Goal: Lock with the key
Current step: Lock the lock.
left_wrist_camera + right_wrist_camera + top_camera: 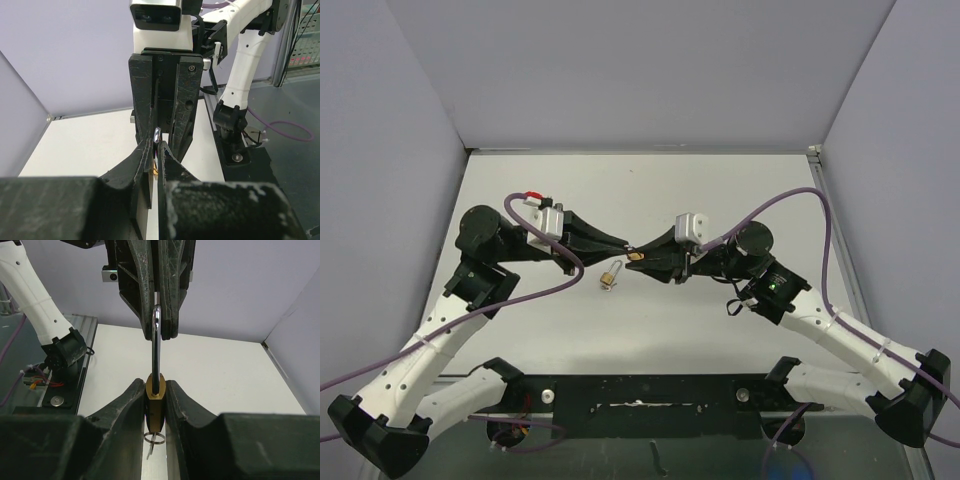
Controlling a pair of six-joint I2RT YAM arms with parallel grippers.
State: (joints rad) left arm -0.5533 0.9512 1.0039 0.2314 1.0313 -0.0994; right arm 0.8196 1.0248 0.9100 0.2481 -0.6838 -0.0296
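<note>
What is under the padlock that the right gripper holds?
A small metal ring hangs below the brass padlock. Its underside and keyhole are hidden between the right gripper's fingers.

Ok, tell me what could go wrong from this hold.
1. The right gripper pinches the brass padlock body only at its tips, while the left gripper clamps the shackle. If the arms pull out of line, the lock may twist or slip free.
2. The key ring hangs beneath the body and both grippers are occupied, so locking likely needs a regrasp, which could drop the lock.
</note>
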